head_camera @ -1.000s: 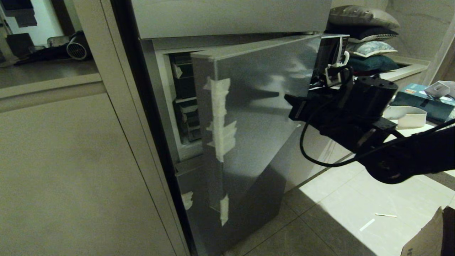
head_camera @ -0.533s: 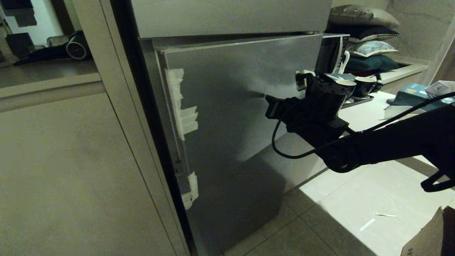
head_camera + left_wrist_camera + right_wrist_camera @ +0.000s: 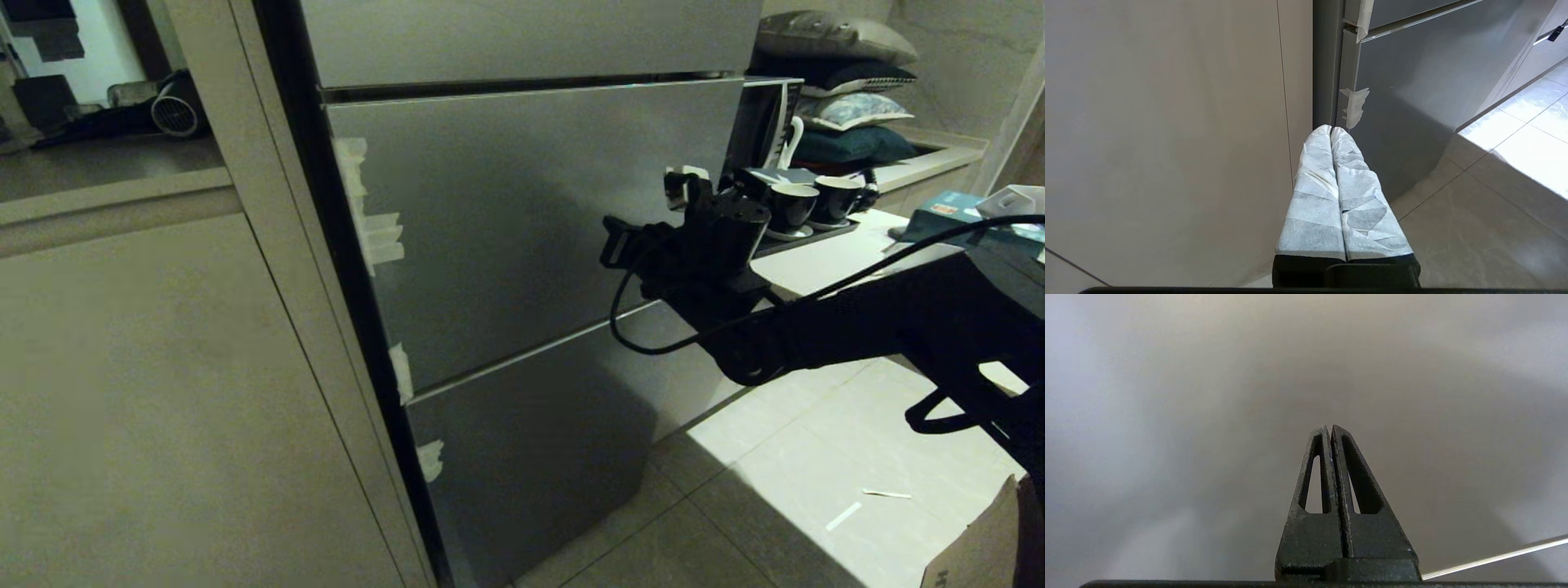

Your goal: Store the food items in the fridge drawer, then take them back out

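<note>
Food and its drawer are hidden behind our closed fridge door (image 3: 522, 220). Our right gripper (image 3: 608, 238), pinched shut and empty, pokes it. Cups (image 3: 812, 204) sit nearby. Left gripper (image 3: 1331, 132) is shut too.

Three steel fridge fronts (image 3: 531, 212) stacked ahead of the right gripper (image 3: 611, 243), four white tape scraps (image 3: 371, 233) along their edge beyond its fingertips, two dark cups (image 3: 792, 208) just behind its wrist, four stacked pillows (image 3: 833, 37) farther behind, two paper slips (image 3: 842, 516) on the floor below the arm
</note>
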Controlling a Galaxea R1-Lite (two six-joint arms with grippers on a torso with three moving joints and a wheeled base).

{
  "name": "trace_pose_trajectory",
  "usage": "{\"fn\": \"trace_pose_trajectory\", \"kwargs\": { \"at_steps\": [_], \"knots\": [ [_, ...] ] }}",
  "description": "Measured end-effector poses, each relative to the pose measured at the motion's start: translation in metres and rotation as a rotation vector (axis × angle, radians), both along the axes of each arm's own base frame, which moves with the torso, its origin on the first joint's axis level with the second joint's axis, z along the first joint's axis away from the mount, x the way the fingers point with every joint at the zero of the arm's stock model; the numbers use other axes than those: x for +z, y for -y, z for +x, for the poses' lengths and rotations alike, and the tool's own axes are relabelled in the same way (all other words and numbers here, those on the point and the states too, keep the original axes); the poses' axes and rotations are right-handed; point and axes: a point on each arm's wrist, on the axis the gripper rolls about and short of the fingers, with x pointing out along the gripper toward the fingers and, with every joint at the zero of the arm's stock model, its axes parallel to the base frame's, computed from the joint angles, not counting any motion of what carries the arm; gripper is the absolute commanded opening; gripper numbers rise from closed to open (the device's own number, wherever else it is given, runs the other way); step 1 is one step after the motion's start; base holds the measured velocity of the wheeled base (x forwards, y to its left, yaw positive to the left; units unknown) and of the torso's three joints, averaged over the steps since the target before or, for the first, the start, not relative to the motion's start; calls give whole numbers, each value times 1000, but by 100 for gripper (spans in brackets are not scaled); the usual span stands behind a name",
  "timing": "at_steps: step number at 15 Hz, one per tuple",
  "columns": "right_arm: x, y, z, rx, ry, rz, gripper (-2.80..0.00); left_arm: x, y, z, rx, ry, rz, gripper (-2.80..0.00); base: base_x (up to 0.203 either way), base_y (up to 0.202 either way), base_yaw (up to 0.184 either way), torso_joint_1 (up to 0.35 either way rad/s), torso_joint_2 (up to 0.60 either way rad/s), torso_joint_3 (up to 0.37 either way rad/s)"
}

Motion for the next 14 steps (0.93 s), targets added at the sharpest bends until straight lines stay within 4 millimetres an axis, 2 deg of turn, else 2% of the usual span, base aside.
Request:
{"fn": "trace_pose_trajectory", "kwargs": {
  "at_steps": [2,4,7,9,11,14],
  "knots": [
    [1,0,-1,-41,-3,10,-280,0,0,0,0,0,0,-280,0,0,0,0,0,0],
    [5,3,-11,-59,-15,10,-280,0,0,0,0,0,0,-280,0,0,0,0,0,0],
    [22,20,-47,-65,-32,-18,-280,0,0,0,0,0,0,-280,0,0,0,0,0,0],
    [35,38,-84,-78,-34,-70,-280,0,0,0,0,0,0,-280,0,0,0,0,0,0],
    [43,62,-131,-94,-35,-134,-280,0,0,0,0,0,0,-280,0,0,0,0,0,0],
    [26,101,-207,-129,-74,-242,-280,0,0,0,0,0,0,-280,0,0,0,0,0,0]
  ]
}}
